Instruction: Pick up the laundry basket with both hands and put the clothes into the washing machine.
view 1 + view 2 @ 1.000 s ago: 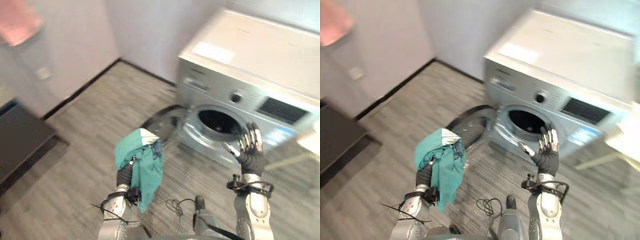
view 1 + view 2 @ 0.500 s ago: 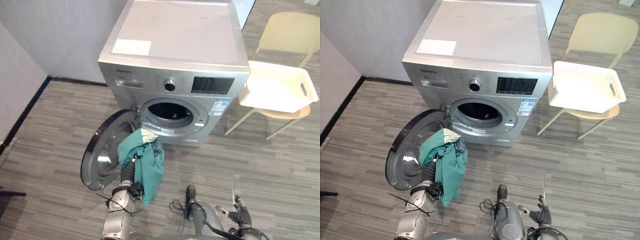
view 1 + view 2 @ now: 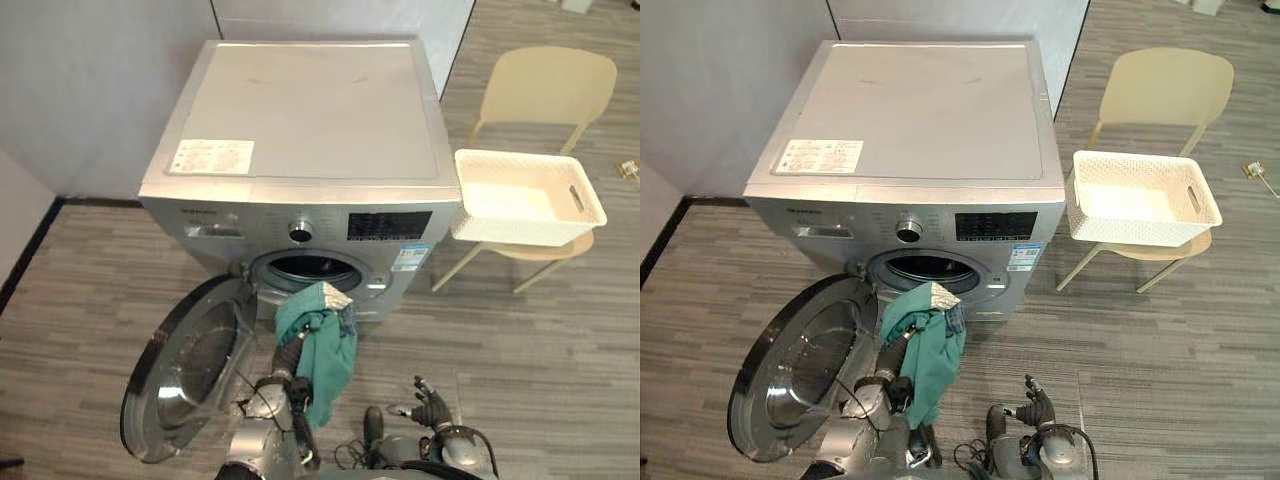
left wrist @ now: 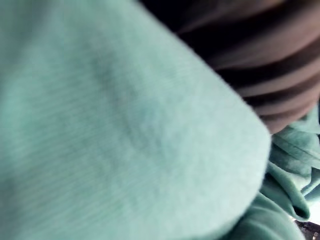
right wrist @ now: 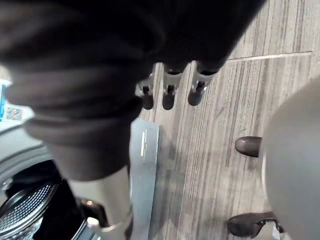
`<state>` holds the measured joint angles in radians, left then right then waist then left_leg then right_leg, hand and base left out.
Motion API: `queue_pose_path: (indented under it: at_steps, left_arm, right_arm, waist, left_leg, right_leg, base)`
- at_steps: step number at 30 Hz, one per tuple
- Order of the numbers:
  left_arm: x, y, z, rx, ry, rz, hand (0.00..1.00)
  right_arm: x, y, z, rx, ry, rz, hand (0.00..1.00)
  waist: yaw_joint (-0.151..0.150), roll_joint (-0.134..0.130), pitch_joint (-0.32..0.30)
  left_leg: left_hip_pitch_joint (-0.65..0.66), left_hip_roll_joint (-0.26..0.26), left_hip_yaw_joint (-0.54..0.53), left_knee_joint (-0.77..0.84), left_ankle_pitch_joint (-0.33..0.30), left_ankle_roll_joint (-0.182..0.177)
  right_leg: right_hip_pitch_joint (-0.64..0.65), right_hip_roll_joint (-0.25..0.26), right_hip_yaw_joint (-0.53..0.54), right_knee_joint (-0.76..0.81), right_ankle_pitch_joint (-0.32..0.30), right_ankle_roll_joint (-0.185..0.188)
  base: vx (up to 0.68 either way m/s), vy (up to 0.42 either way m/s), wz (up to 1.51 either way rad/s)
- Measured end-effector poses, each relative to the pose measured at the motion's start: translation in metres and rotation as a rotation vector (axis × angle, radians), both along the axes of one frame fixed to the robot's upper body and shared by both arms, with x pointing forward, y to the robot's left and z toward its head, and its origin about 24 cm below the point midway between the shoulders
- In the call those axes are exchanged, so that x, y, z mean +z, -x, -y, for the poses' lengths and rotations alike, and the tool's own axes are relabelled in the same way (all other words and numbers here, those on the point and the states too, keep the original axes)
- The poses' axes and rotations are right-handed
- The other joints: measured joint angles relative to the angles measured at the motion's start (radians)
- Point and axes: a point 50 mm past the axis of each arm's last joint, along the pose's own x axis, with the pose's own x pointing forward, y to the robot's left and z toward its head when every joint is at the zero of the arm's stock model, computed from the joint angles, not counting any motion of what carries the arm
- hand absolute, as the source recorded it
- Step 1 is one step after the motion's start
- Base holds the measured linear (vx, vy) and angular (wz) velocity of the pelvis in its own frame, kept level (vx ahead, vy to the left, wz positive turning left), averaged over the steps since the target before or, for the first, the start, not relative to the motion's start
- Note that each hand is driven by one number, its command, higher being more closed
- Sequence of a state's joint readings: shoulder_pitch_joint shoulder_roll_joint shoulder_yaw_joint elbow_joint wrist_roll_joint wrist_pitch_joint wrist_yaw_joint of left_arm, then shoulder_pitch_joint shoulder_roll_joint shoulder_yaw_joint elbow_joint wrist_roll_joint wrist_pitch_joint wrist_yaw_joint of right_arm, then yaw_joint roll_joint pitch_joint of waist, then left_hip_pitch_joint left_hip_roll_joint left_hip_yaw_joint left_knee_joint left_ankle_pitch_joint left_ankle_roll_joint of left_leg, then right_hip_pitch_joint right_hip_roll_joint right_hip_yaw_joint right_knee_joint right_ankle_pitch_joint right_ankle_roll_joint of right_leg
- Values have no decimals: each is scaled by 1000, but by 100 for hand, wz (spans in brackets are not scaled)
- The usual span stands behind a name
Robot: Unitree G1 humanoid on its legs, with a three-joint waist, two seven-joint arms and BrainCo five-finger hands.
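From the left eye view, the washing machine (image 3: 300,120) stands with its door (image 3: 190,370) swung wide to the robot's left and the drum opening (image 3: 305,268) dark and clear. The green garment (image 3: 322,340) is draped over the raised left hand (image 3: 288,357), just before the opening's lower rim and hanging well below it. The white laundry basket (image 3: 500,228) sits on a beige chair (image 3: 545,85) to the right (apart from both hands), and the right hand (image 3: 430,405) is low near the floor (image 3: 560,340). The left wrist view brings the cloth close against the dark ribbed cover, but the fingers are buried under it, so I cannot tell how firmly the garment is held. The right wrist view makes plain what the head view leaves small: the fingers (image 5: 169,92) hang loosely extended, holding nothing, with the drum's perforated metal (image 5: 25,210) off to one side. The risk, as I judge it, lies in the trailing cloth. If the hand goes in level, the hanging part could catch on the rim or the door and drag off onto the floor — more so if the hold is only a drape.
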<state>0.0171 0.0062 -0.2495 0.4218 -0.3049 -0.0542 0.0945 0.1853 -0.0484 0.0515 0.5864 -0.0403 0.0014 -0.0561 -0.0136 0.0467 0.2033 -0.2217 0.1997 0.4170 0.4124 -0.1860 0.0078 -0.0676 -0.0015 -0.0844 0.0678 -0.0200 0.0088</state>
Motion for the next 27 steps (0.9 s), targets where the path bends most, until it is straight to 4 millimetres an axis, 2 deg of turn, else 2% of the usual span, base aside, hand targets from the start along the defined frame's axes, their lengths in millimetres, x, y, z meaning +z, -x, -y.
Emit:
queue_pose_path:
  at_steps: [2,4,7,8,10,11,13,14,17,18,19,20,21,23,24,27]
  left_arm:
    - [4,-5,1,-16,-9,22,100]
    - [2,-3,-2,-25,-25,16,100]
    - [0,0,-3,-48,-48,11,100]
    - [1,-2,-3,-65,-59,16,100]
    - [4,-5,-2,-67,-65,29,100]
    - [7,-9,-2,-63,-73,45,100]
    - [12,-16,-2,-53,-69,68,100]
    - [16,-21,-5,-41,-69,83,100]
    - [30,-40,-13,54,-39,122,100]
    - [37,-48,-14,100,-9,140,100]
    - [44,-55,-19,142,14,162,100]
    - [50,-61,-19,158,27,182,100]
    - [64,-73,-22,210,69,224,100]
    - [77,-83,-25,253,108,264,100]
    - [93,-91,-27,290,138,310,100]
    - [122,-100,-27,316,191,406,100]
  right_arm:
    - [0,0,-2,1,0,-1,0]
    - [1,-3,-8,30,-4,9,0]
    - [2,-7,-13,47,-13,19,0]
    - [3,-9,-13,49,-13,27,0]
    - [4,-10,-14,50,-12,31,0]
    - [4,-11,-15,57,-13,31,0]
    - [8,-24,-13,80,5,53,0]
    - [12,-34,-11,78,2,82,0]
    - [27,-57,-7,24,-26,176,0]
    - [34,-66,-8,4,-47,215,0]
    - [41,-73,-9,-16,-65,253,0]
    - [46,-77,-10,-22,-75,275,0]
    - [58,-86,-13,-43,-98,337,0]
    - [72,-93,-17,-49,-115,411,0]
    - [88,-100,-23,-56,-147,493,0]
    - [112,-104,-31,-70,-218,600,0]
  waist:
    - [3,-6,1]
    - [3,-8,3]
    - [-2,-9,4]
    - [-2,-13,10]
    - [-2,-30,20]
    - [-4,-51,33]
    - [1,-38,84]
    - [2,-38,129]
    - [-11,-43,224]
    - [-25,-38,236]
    - [-26,-38,244]
    - [-24,-43,257]
    - [-20,-47,276]
    - [-18,-49,290]
    - [-19,-46,317]
    - [-18,-46,324]
  left_leg:
    - [18,-20,23,-18,-8,10]
    - [71,-49,59,-47,-29,25]
    - [80,-49,49,-41,-30,28]
    - [77,-46,38,-31,-45,44]
    - [37,-43,5,34,-73,35]
    - [-7,-38,-17,108,-103,28]
    - [-83,4,-47,212,-112,22]
    - [-117,25,-51,257,-112,22]
    - [-216,39,-88,345,-123,5]
    - [-285,47,-118,387,-137,-7]
    - [-337,57,-130,417,-158,10]
    - [-369,64,-137,445,-163,4]
    - [-463,75,-157,506,-171,2]
    - [-550,85,-162,546,-171,2]
    - [-615,105,-156,573,-170,0]
    - [-744,133,-157,627,-167,-2]
  right_leg:
    - [-18,-25,4,44,-29,27]
    - [-72,-64,15,207,-92,51]
    - [-134,-78,1,342,-97,56]
    - [-171,-91,-11,407,-127,47]
    - [-185,-151,-66,402,-141,49]
    - [-180,-183,-100,367,-146,78]
    - [-204,-163,-110,397,-169,74]
    - [-241,-157,-108,452,-179,65]
    - [-349,-171,-125,584,-224,42]
    - [-408,-177,-145,639,-243,30]
    - [-457,-181,-159,686,-266,21]
    - [-488,-186,-160,719,-280,14]
    - [-577,-197,-166,797,-306,-2]
    - [-666,-211,-172,855,-320,-25]
    - [-734,-218,-177,892,-323,-31]
    - [-864,-229,-185,957,-330,-46]
  base:
    - [154,144,-10]
    - [133,159,-32]
    - [78,47,-8]
    - [32,-38,29]
    - [16,-78,52]
    - [-13,-159,55]
    - [-65,-158,24]
    - [-168,-121,-7]
    - [-196,-103,13]
    - [-231,-105,41]
    - [-224,-104,34]
    - [-231,-112,25]
    - [-237,-118,17]
    - [-227,-125,14]
    - [-162,-109,9]
    - [-139,-116,4]
